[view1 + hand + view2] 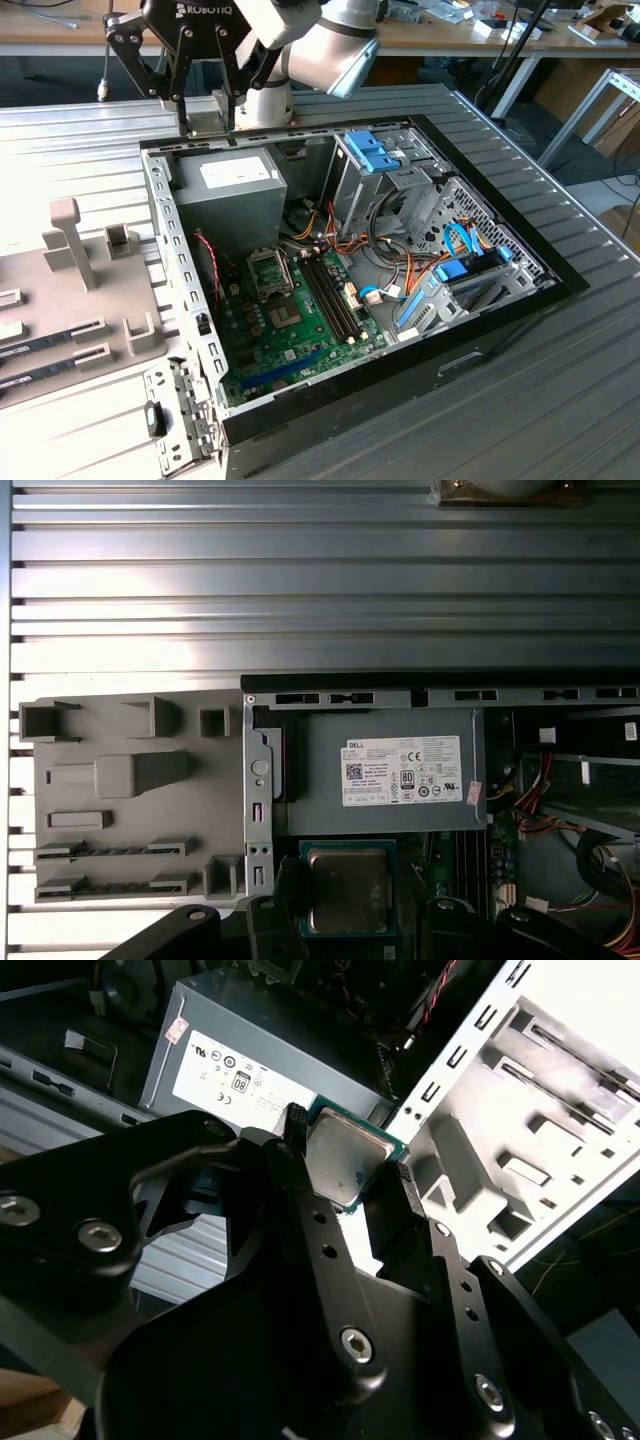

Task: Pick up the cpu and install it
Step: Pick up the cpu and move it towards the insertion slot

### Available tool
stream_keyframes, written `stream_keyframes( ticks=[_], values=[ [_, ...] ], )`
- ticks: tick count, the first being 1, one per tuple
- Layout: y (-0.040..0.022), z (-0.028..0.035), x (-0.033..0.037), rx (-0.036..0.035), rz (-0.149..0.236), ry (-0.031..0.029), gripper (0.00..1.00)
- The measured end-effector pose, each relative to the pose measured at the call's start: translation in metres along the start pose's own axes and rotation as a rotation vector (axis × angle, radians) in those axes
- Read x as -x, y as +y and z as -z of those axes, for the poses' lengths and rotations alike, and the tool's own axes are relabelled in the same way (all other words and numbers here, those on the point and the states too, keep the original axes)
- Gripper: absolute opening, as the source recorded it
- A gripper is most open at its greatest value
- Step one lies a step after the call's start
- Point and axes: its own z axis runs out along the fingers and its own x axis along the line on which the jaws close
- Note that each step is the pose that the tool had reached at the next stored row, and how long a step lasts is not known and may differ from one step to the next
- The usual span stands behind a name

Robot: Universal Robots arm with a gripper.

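Note:
The cpu (347, 890) is a flat square chip with a silvery top and a thin green rim. It is pinched by its edges between the black fingers (296, 1132) of my gripper (207, 125), which is shut on it. In the second wrist view the cpu (345, 1160) is tilted, with the power supply behind it. In the exterior view the gripper hangs above the far corner of the open computer case (520, 300), at the exterior view's left, over the grey power supply (225, 185). The empty socket frame (270, 272) sits on the green motherboard (290, 325), well below the gripper and nearer the camera.
A grey fixture tray (80, 290) with slots and posts lies beside the case at the exterior view's left, and the tray (130, 800) is also in the first wrist view. Inside the case are drive cages (400, 180), blue latches and cable bundles (400, 270). The case stands on a ribbed metal table (560, 400).

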Motion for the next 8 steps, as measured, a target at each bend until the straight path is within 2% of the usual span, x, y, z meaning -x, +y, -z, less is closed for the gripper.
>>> stream_keyframes(
  ticks=[8],
  values=[
    [0.0002, -0.0007, 0.011, 0.0, 0.0, 0.0, 0.47]
  ],
)
